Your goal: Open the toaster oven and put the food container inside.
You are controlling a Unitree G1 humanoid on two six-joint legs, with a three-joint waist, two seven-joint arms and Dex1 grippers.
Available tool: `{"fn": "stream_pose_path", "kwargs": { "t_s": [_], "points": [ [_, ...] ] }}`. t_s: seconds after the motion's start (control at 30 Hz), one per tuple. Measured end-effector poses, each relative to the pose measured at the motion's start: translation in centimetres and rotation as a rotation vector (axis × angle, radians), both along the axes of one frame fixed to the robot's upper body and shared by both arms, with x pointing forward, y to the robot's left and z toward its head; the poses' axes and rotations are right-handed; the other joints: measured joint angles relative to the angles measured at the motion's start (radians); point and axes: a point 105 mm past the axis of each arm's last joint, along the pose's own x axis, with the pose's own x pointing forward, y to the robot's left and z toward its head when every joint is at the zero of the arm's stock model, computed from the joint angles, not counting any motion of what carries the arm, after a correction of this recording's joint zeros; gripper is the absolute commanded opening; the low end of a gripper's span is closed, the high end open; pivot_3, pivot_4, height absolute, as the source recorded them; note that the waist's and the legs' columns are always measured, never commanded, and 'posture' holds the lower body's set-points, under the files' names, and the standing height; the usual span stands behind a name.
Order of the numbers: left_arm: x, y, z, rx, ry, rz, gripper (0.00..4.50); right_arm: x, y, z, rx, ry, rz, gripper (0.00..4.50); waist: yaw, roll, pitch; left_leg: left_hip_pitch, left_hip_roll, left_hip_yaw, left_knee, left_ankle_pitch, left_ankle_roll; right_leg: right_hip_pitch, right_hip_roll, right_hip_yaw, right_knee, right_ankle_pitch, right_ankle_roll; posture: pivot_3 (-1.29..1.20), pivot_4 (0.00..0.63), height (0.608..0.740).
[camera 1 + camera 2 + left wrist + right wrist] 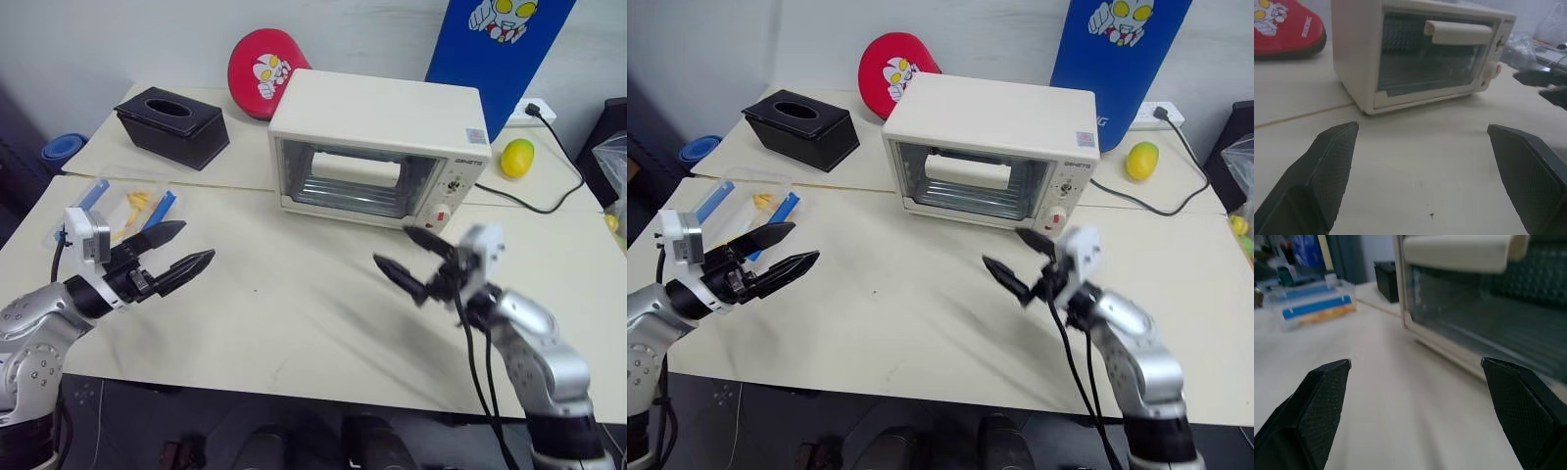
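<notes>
The cream-white toaster oven [377,147] stands at the back middle of the table, its glass door shut and the handle [967,171] across the top of the door. The clear food container [122,208], with blue clips and yellow strips inside, lies flat at the table's left side. My left gripper [198,243] hovers open just in front of and to the right of the container, empty and aimed toward the oven [1420,54]. My right gripper [392,246] is open and empty too, hanging in front of the oven's knob panel, close to the door [1488,308].
A black tissue box [171,125] sits at the back left, and a red round cushion [263,70] leans behind the oven. To the oven's right lie a yellow fruit [516,157] and a black cable [549,201]. A blue banner [495,39] stands at the back.
</notes>
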Motion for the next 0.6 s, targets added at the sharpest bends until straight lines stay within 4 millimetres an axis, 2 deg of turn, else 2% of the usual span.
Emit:
{"fn": "stream_pose_path", "kwargs": {
  "t_s": [0.03,0.1,0.2,0.27,0.37,0.6],
  "points": [
    [0.0,-0.3,0.3,-0.006,-0.011,-0.014,4.5,0.8,0.3,1.1,-0.002,-0.02,-0.005,4.45,0.0,0.0,0.0,0.0,0.0,-0.001,0.0,0.0,0.0,0.0,0.0,-0.001,0.0,0.0,0.0,0.0,0.15,0.74],
    [0.1,-0.4,0.3,-0.017,-0.016,-0.015,4.5,2.0,0.5,2.1,-0.014,-0.025,-0.023,4.45,0.006,0.0,0.0,-0.001,0.0,-0.005,-0.001,0.0,-0.001,0.0,0.0,-0.004,0.0,0.0,-0.001,0.0,0.15,0.74],
    [0.1,-0.8,-0.1,-0.035,-0.011,-0.025,4.5,3.3,1.2,1.6,-0.011,0.044,-0.019,4.45,0.004,0.0,0.0,-0.004,-0.001,-0.007,0.0,0.0,0.0,0.0,0.0,-0.005,0.001,0.0,-0.001,0.0,0.15,0.74],
    [0.0,-1.2,-0.6,-0.04,0.002,-0.038,4.5,4.1,0.9,1.7,-0.006,0.065,-0.048,4.45,0.003,0.001,0.001,-0.006,-0.002,-0.007,0.001,0.0,0.0,-0.001,-0.001,-0.005,0.001,0.0,0.0,0.0,0.15,0.74],
    [-0.4,-1.2,-1.3,-0.041,0.02,-0.033,4.5,4.1,1.2,2.4,-0.017,0.064,-0.031,4.45,0.003,0.001,0.001,-0.006,-0.002,-0.009,0.0,0.0,0.0,-0.001,-0.001,-0.007,0.001,0.0,0.0,0.0,0.15,0.74],
    [-0.6,-1.5,-1.1,-0.045,0.005,-0.036,4.5,3.9,1.2,1.7,-0.026,0.089,-0.029,4.45,0.003,0.001,0.001,-0.006,-0.002,-0.009,0.002,0.001,-0.001,0.0,-0.001,-0.007,-0.001,0.0,0.0,0.0,0.15,0.74]
  ]
}}
